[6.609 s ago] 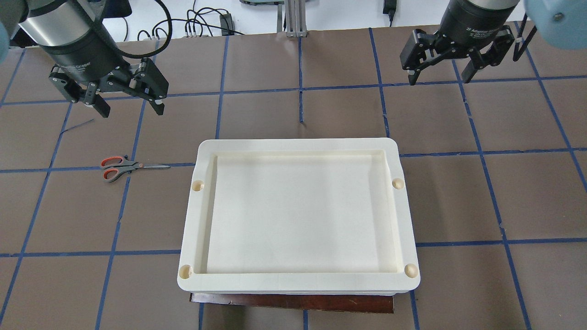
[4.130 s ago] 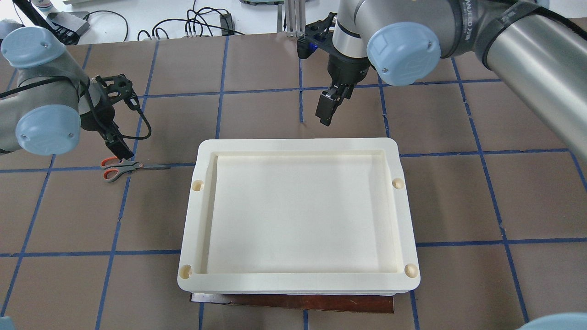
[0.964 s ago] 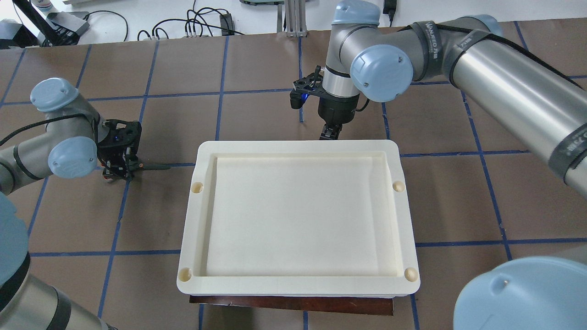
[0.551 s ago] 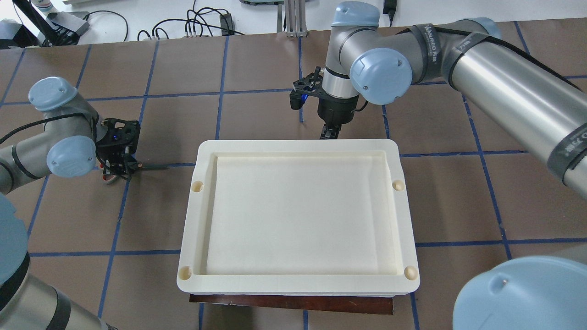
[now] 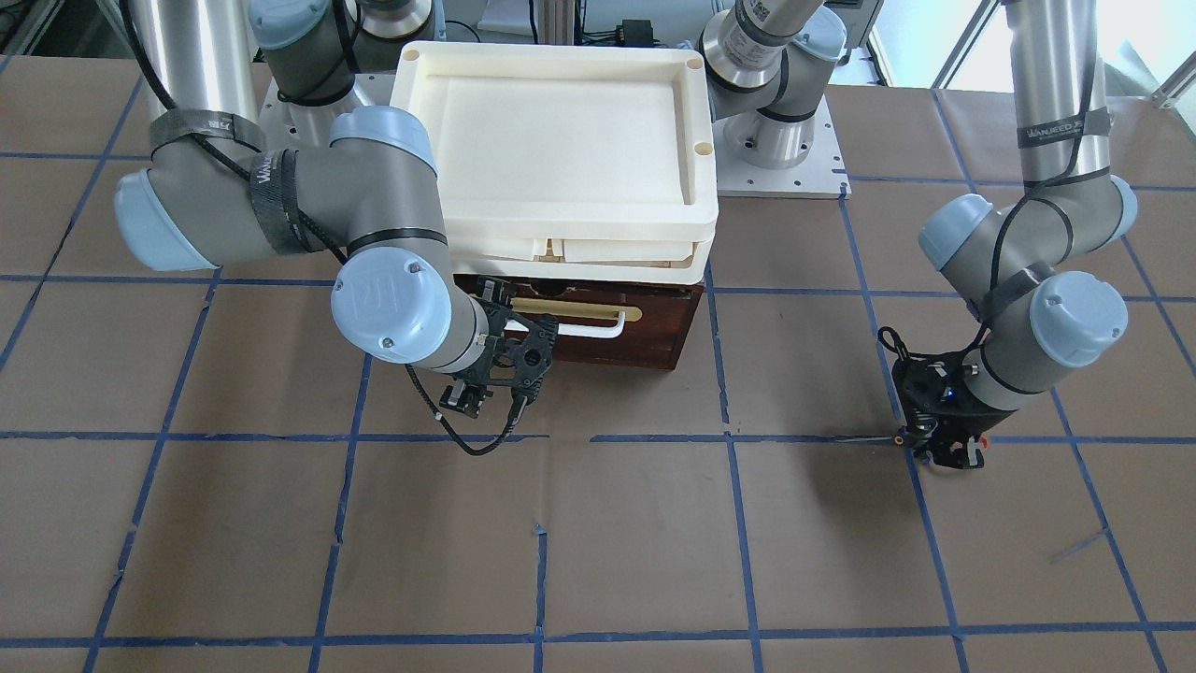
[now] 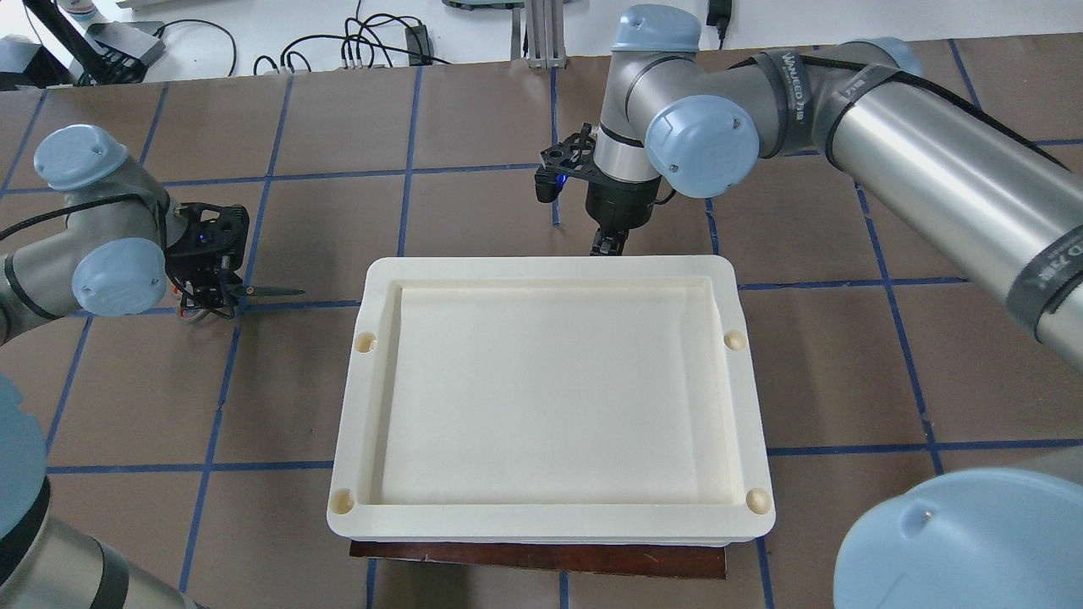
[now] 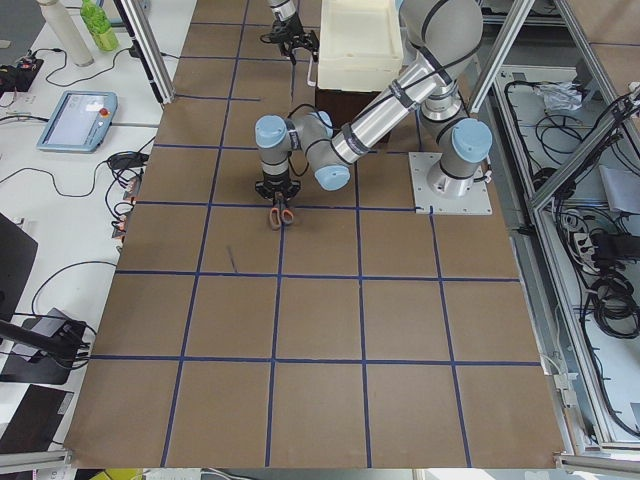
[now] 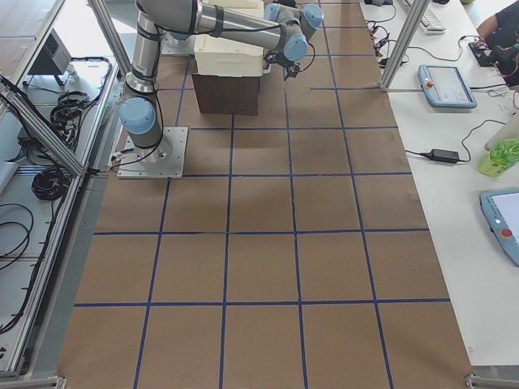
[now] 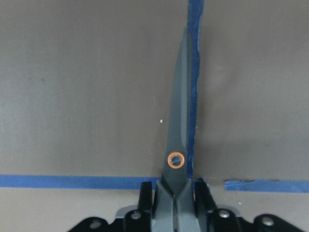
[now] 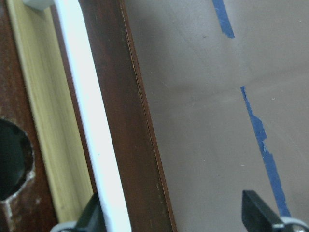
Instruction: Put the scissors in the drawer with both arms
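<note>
The scissors (image 9: 178,121) have dark blades and red-orange handle loops. They sit in my left gripper (image 9: 176,188), which is shut on their shank just behind the pivot, low over the table. They also show in the overhead view (image 6: 271,292) and the front view (image 5: 864,437), with my left gripper (image 6: 222,292) on them at the table's left. The drawer (image 5: 579,322) has a dark brown front and looks closed. My right gripper (image 5: 534,338) is open at its white handle (image 10: 91,145), which lies beside one finger (image 10: 91,215).
A stack of cream plastic trays (image 6: 541,269) lies on top of the wooden drawer box (image 6: 541,558) and overhangs it. The brown table (image 5: 598,542) is marked with blue tape lines. Cables lie beyond the far edge (image 6: 372,46).
Both arms came down from above: the left shut on the scissors, the right reached the drawer front. In the last second the left gripper and scissors shifted slightly away from the robot and leftward.
</note>
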